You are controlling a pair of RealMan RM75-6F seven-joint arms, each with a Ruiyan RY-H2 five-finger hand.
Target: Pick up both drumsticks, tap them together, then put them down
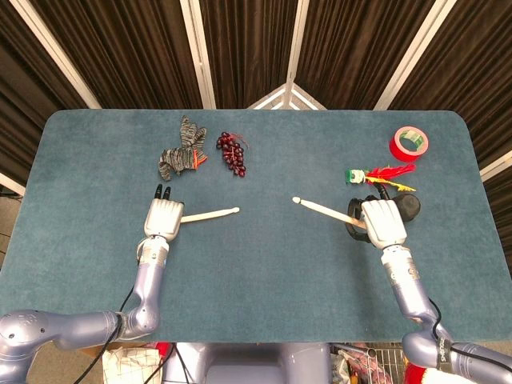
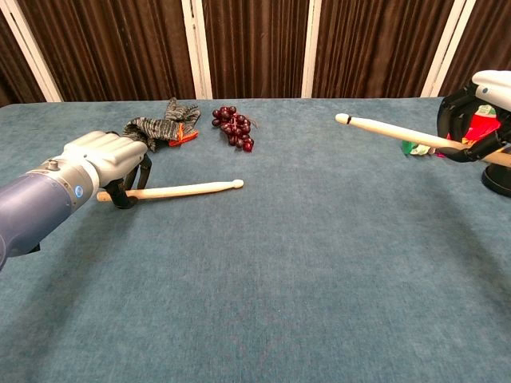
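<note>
Two pale wooden drumsticks are in play. My left hand (image 1: 162, 218) (image 2: 104, 156) grips the butt end of the left drumstick (image 1: 211, 214) (image 2: 184, 189), which points right, resting on the blue table (image 1: 264, 264). On the right side, my right hand (image 1: 380, 221) (image 2: 479, 112) holds the other drumstick (image 1: 322, 210) (image 2: 391, 132) above the table. Its tip points left toward the middle. The two tips are well apart.
Behind the left hand lie a grey striped glove (image 1: 181, 150) and a bunch of dark red grapes (image 1: 232, 152). On the right are a red tape roll (image 1: 410, 142), a red, green and yellow feathered toy (image 1: 382, 174) and a black object (image 1: 406, 206) by the right hand.
</note>
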